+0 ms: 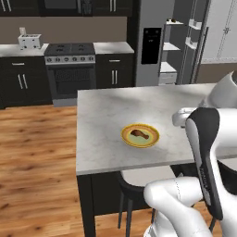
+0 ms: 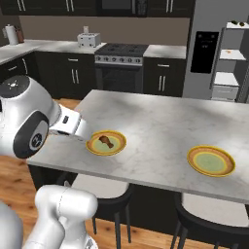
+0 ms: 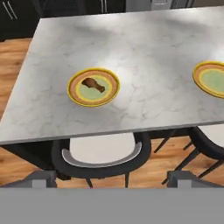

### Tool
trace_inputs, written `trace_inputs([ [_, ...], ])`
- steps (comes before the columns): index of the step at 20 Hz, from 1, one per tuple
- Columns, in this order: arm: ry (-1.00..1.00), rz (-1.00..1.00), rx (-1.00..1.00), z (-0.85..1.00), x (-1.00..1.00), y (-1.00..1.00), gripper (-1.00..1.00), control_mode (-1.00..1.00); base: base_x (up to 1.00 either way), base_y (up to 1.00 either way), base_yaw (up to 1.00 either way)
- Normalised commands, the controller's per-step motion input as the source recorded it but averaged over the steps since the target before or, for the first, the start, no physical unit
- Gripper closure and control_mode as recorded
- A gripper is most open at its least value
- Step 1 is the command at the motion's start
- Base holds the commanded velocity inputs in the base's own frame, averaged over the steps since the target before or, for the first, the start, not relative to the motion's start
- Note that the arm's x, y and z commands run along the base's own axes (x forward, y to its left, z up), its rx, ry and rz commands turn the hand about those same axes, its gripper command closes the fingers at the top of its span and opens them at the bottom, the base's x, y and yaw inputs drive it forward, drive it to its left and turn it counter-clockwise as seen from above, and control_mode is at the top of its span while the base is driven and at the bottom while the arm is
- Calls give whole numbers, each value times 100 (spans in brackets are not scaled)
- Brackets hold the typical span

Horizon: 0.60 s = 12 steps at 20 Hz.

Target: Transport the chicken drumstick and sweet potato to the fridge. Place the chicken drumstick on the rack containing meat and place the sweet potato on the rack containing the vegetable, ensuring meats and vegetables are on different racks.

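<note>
Two yellow plates [image 2: 106,143] sit well apart on the marble surface [image 2: 160,126]. One drumstick [image 2: 105,141] lies on the left plate; the right plate [image 2: 211,160] holds nothing. Behind, the fridge [image 2: 214,48] stands open. The jaws [image 3: 111,181] are spread wide, holding nothing.

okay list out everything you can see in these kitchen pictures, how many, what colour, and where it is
chicken drumstick: 1, orange-brown, on the left plate
plates: 2, yellow rims with green centres, on the island; the right one bare
island counter: 1, grey-white marble
stools: 2, black with white seats, under the near edge
fridge: 1, grey, right door open, white shelves
stove: 1, black and silver, back wall
toaster: 1, white, back counter
arm: 1, white with dark joints
end effector: 1, dark tips wide apart, open, away from the island
</note>
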Motion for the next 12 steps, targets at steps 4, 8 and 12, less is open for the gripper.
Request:
trace_inputs([
  [4, 29, 17, 1, -81, 43, -13, -100, -100, 0, 0, 0],
  [8, 22, 23, 0, -67, 44, 1, -100, -100, 0, 0, 0],
  [12, 20, 30, 0, -43, 40, 1, -100, -100, 0, 0, 0],
])
